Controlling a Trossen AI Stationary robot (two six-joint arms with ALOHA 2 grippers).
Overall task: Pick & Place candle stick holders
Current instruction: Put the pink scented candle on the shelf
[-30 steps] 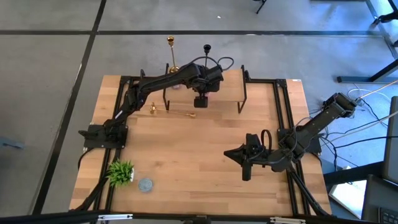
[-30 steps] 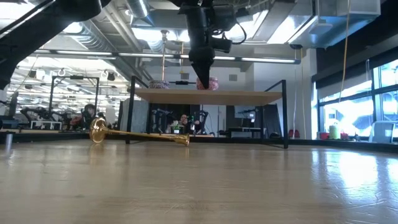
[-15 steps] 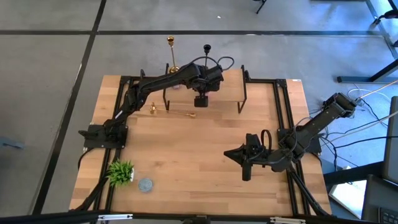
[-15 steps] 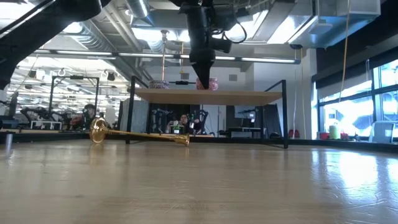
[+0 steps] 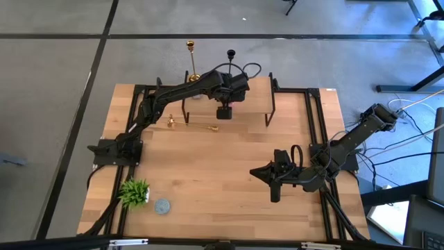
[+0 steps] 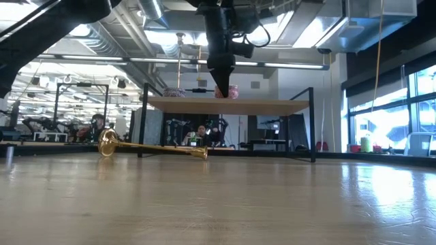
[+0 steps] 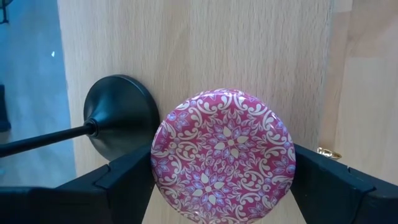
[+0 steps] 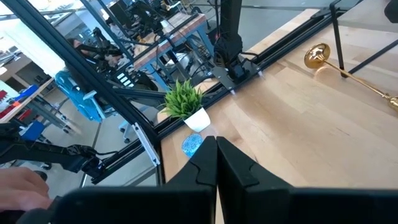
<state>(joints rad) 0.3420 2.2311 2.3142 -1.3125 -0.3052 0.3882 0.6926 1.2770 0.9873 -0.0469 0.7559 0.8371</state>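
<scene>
A black candle stick holder (image 5: 231, 55) stands upright with its round base (image 7: 121, 112) on the raised wooden shelf (image 5: 250, 97). A gold one (image 5: 191, 61) stands upright at the shelf's far left corner. Another gold one (image 5: 193, 126) lies on its side on the table in front of the shelf. My left gripper (image 5: 223, 111) points steeply down over the shelf, with a pink patterned disc (image 7: 224, 155) between its fingers, right beside the black base. My right gripper (image 5: 253, 171) hangs shut above the table's right half, holding nothing. My left gripper has the pink disc between its two fingers, which lie against opposite sides of its rim (image 7: 155, 165) with no gap showing. The fingers come from above, slanting down. The disc (image 6: 229, 91) lies flat at the level of the shelf top.
A second, greyish patterned disc (image 6: 174, 92) sits on the shelf's left part. A small green plant (image 5: 134, 192) and a blue disc (image 5: 161, 206) stand near the table's front left corner. The shelf's black legs (image 5: 272, 111) rise from the table. People sit in the room behind (image 6: 201, 134).
</scene>
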